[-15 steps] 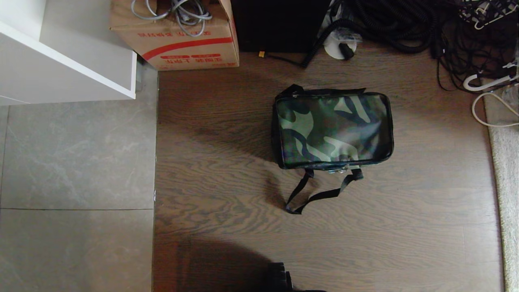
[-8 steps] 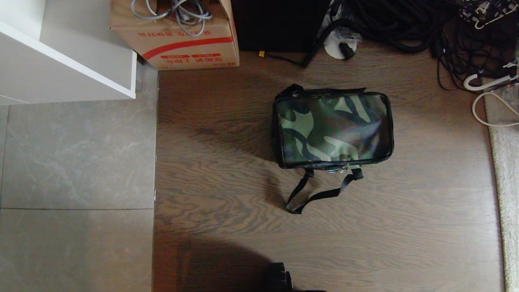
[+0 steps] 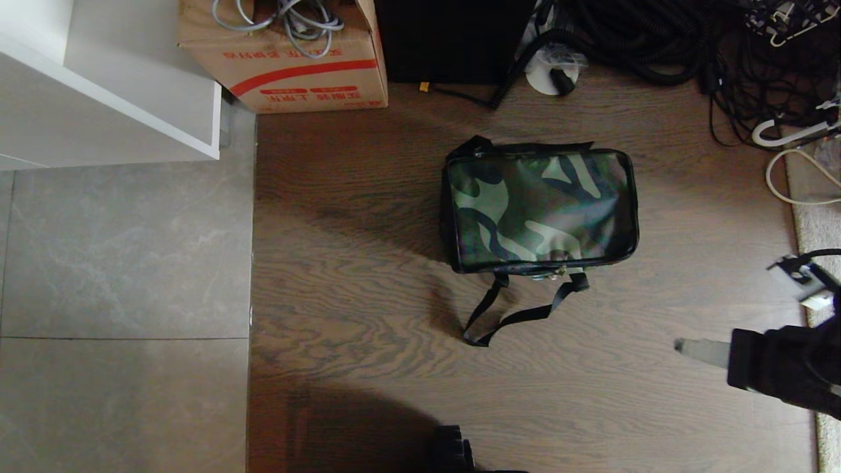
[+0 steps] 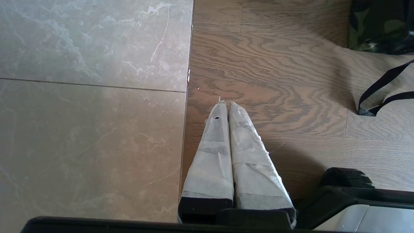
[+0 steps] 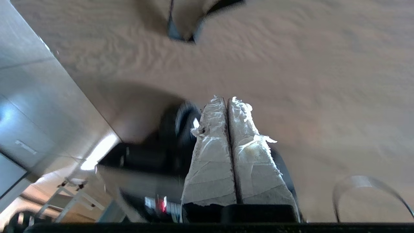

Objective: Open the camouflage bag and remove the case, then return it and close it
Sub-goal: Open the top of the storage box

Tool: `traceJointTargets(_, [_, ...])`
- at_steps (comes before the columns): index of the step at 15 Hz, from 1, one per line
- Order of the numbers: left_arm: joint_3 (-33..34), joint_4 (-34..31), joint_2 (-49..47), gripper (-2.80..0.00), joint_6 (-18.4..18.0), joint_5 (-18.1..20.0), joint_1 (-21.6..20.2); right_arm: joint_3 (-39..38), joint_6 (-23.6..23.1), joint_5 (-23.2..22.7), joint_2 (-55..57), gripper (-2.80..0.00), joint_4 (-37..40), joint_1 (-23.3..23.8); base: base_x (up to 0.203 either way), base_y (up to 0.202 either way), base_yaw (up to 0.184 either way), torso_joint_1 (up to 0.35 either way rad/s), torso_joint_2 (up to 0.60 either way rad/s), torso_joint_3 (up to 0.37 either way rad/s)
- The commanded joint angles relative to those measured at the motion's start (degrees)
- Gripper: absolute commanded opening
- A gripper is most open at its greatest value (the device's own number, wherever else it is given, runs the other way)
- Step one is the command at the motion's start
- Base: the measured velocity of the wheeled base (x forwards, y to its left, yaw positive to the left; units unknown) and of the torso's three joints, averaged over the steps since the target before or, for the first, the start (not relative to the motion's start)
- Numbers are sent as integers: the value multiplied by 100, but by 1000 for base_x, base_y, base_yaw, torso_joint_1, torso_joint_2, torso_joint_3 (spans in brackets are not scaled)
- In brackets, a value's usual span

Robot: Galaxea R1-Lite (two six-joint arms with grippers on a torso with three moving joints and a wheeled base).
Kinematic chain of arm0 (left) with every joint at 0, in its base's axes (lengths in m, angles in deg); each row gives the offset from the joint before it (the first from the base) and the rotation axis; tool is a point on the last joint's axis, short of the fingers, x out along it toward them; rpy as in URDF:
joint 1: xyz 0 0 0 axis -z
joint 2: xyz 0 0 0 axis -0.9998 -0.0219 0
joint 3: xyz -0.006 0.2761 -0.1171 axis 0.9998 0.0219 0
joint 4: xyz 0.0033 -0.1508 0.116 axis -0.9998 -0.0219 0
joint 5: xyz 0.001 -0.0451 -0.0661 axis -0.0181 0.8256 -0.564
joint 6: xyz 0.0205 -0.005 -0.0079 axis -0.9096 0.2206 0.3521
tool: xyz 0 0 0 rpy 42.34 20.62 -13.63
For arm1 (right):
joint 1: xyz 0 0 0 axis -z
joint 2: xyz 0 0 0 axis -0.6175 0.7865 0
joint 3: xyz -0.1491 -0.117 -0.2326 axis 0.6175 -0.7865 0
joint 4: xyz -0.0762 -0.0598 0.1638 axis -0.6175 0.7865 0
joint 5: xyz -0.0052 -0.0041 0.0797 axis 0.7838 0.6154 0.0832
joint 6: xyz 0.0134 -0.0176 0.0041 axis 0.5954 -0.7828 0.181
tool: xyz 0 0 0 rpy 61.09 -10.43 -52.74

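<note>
The camouflage bag lies closed on the wooden floor, its black webbing strap trailing toward me. A corner of the bag and the strap also show in the left wrist view. The case is in plain view. My right gripper comes in low at the right edge, below and right of the bag, taped fingers pressed together and holding nothing. My left gripper hangs parked over the seam between tile and wood, shut and empty.
A red-striped cardboard box with cables and a black upright box stand behind the bag. Coiled black cables crowd the back right. A white cabinet is at left, a pale rug edge at right.
My right arm has swung into the head view from the right edge, where no arm showed before. The bag and the left arm have not moved.
</note>
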Motion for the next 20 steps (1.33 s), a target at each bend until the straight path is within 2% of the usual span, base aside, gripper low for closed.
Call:
traceJointTargets(1, [53,3,0,-280,3,-4,-1,129,41,-76,1880,-280,-1364,-93,0,0,0,0,0,0])
traceJointTargets(3, [50,3,0,-280,3,-4,-1,285,60,-126,2560,-280,-2174,-132,0,0,0,0,0,0])
traceJointTargets(5, [53,3,0,-280,3,-4,-1,413,-2,-156,3085,0,-2804,-321,0,0,0,0,0,0])
traceJointTargets(8, [49,3,0,-280,3,-4,-1,562,-264,-177,3613,0,-3636,-572,0,0,0,0,0,0])
traceJointTargets(11, [45,3,0,-280,3,-4,-1,770,-1140,-215,3791,0,-4218,-644,0,0,0,0,0,0])
traceJointTargets(13, [53,3,0,-280,3,-4,-1,737,-1686,-664,3954,0,-4414,-646,0,0,0,0,0,0])
traceJointTargets(15, [53,3,0,-280,3,-4,-1,703,-2210,-830,4144,0,-4565,-638,0,0,0,0,0,0])
traceJointTargets(16, [53,3,0,-280,3,-4,-1,696,-2371,-840,4258,0,-4553,-634,0,0,0,0,0,0])
traceJointTargets(20, [44,3,0,-280,3,-4,-1,802,-2534,-799,4730,0,-4908,-596,0,0,0,0,0,0])
